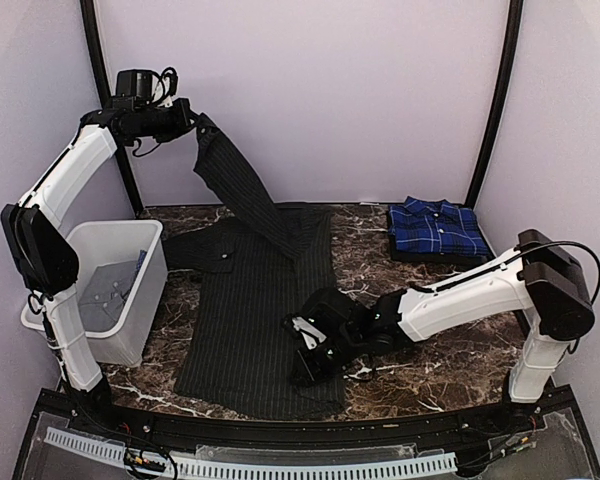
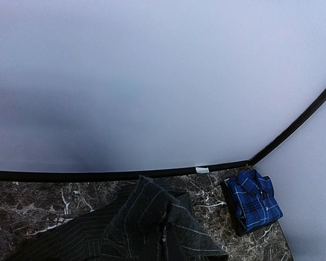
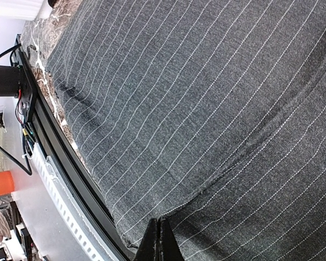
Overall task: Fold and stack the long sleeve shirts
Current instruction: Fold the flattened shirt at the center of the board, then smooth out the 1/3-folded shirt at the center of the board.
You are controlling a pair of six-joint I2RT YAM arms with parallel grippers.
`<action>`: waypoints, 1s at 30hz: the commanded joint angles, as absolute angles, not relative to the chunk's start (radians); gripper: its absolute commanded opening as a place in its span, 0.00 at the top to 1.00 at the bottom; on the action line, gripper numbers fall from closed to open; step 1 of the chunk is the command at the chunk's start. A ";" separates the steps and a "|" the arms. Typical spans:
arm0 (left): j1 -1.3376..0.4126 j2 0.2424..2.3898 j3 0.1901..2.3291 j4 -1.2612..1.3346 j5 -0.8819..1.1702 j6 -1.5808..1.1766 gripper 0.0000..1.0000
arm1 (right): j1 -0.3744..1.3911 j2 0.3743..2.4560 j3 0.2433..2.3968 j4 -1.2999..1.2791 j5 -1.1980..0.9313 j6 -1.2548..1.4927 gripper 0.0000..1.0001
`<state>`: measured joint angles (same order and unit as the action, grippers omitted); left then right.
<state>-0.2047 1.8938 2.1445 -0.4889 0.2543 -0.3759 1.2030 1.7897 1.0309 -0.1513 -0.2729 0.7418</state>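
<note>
White bin (image 1: 130,332), grey item (image 1: 115,288) inside

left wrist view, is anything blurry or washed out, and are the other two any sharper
Left wrist: wall hazy and featureless, pinstriped shirt and plaid shirt fairly sharp; right wrist: stripes crisp, upper-left corner blown out; top external: evenly lit, sharp.

The wrist view's lower edge crops the right fingers (image 3: 151,248).
</note>
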 commanded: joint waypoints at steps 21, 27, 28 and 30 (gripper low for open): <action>-0.213 1.632 1.640 -0.307 0.479 -0.412 1.00 | 1.078 1.713 1.055 -0.057 -0.319 0.686 0.59; -0.278 1.601 1.542 -0.279 0.528 -0.416 1.00 | 0.882 1.708 0.949 0.087 -0.451 0.702 0.68; -0.291 1.597 1.536 -0.278 0.532 -0.415 1.00 | 0.862 1.717 0.931 0.122 -0.477 0.713 0.70; -0.323 1.591 1.511 -0.274 0.530 -0.416 1.00 | 0.839 1.731 0.902 0.168 -0.510 0.729 0.73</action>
